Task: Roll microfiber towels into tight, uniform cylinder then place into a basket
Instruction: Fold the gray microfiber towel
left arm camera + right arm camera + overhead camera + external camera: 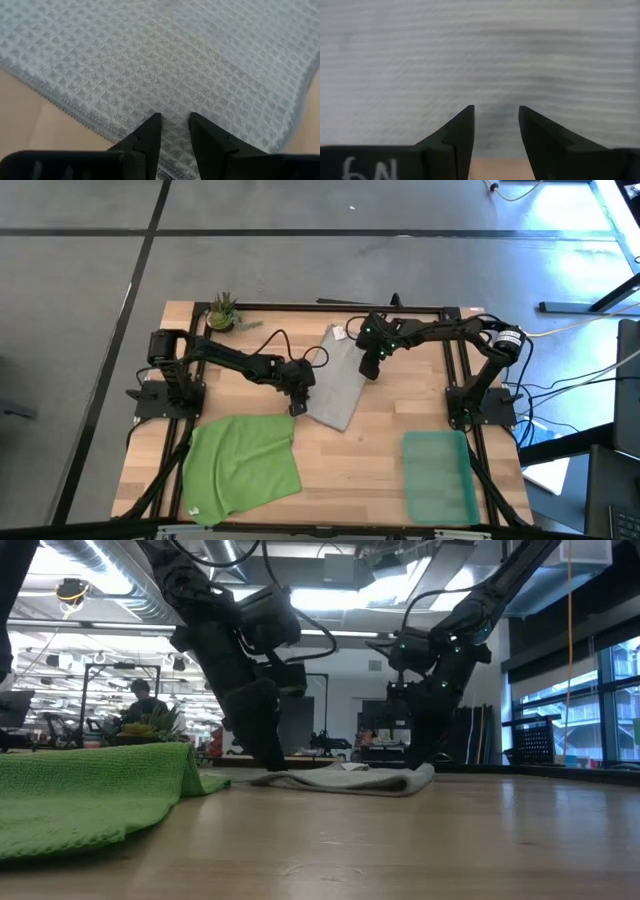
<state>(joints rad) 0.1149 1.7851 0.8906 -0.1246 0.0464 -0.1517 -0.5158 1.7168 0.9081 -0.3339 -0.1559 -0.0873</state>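
Near the middle of the table (370,470), found the grey towel (338,380) lying flat and unrolled, with the green towel (243,465) spread at the near left corner and the basket (438,477) standing without a towel at the near right, well apart from both cloths. Saw the left claw (297,408) down at the grey towel's near left edge, tips slightly spread over the weave just inside the hem and pinching nothing. Saw the right claw (370,370) at the cloth's far right edge, likewise parted and gripping nothing.

Judged the main risk an uneven start: with the claws at opposite edges, could drag the cloth askew or bunch it, giving a loose, tapered roll. Could also snag only the hem, or scrape bare wood and miss the cloth altogether. Could shove the grey cloth onto the green one.

Could not tell from any view whether the tips actually pressed the cloth or hung just above it. Could not make out the basket at all from table height.
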